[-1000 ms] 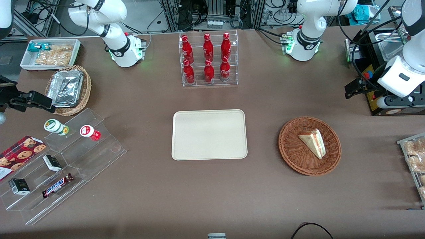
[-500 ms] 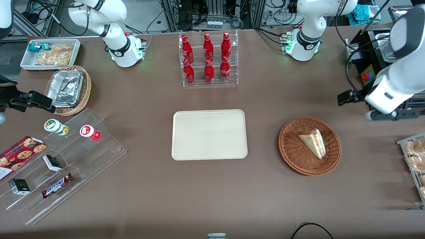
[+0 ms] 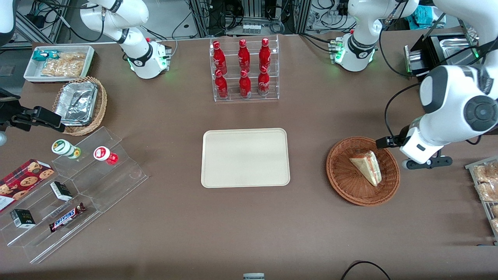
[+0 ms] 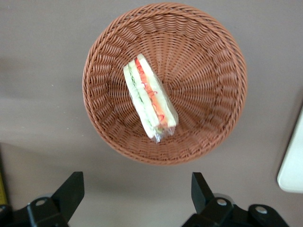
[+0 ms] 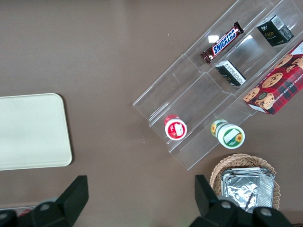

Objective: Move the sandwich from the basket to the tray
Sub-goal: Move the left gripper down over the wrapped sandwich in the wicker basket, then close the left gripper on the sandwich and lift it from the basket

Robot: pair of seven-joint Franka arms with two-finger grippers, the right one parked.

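The flat rectangular cream-beige tray (image 3: 245, 157) with rounded corners and a low rim lies bare at the middle of the matte brown table (image 3: 249, 225). Toward the working arm's end of the table sits the round shallow reddish-brown woven wicker basket (image 3: 342, 175), its weave running in fine rings up to a thicker braided rim. Inside the basket, a little off its centre, lies the small triangular sandwich wedge of white bread in clear wrap (image 3: 366, 167); in the left wrist view the sandwich (image 4: 149, 98) shows its cut side with thin red, orange and green layers, and the shiny film is gathered at one corner. The left arm's gripper (image 4: 135, 191) hangs above the table just beside the basket rim, at the side toward the working arm's end. Its two black angular fingers (image 4: 71, 189) stand wide apart with nothing between them, and they do not touch the basket or the sandwich
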